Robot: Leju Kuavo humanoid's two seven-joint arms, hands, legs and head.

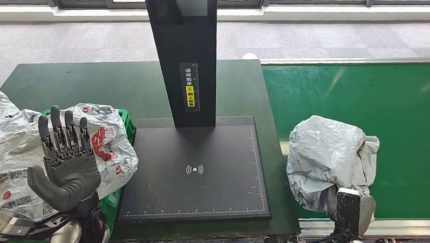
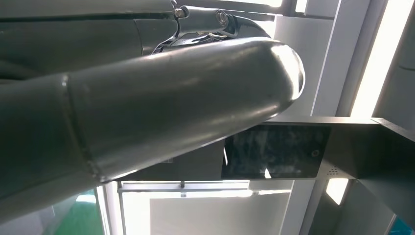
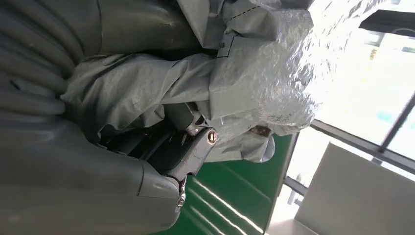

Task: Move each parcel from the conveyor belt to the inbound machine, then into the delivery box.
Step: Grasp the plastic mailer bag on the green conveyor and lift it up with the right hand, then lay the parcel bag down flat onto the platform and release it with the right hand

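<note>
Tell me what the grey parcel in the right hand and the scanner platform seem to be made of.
Grey parcel: thin plastic film, likely a poly mailer; it crinkles and shines in patches. Scanner platform: a rigid matte black slab, plastic or coated metal, hard to tell which; flat, with printed white ruler marks and little glare.

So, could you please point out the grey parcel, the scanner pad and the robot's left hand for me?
grey parcel (image 1: 326, 158): head view, middle of the crumpled bag.
scanner pad (image 1: 201, 148): head view, bare black surface above the wireless symbol.
left hand (image 1: 68, 167): head view, the palm.
</note>
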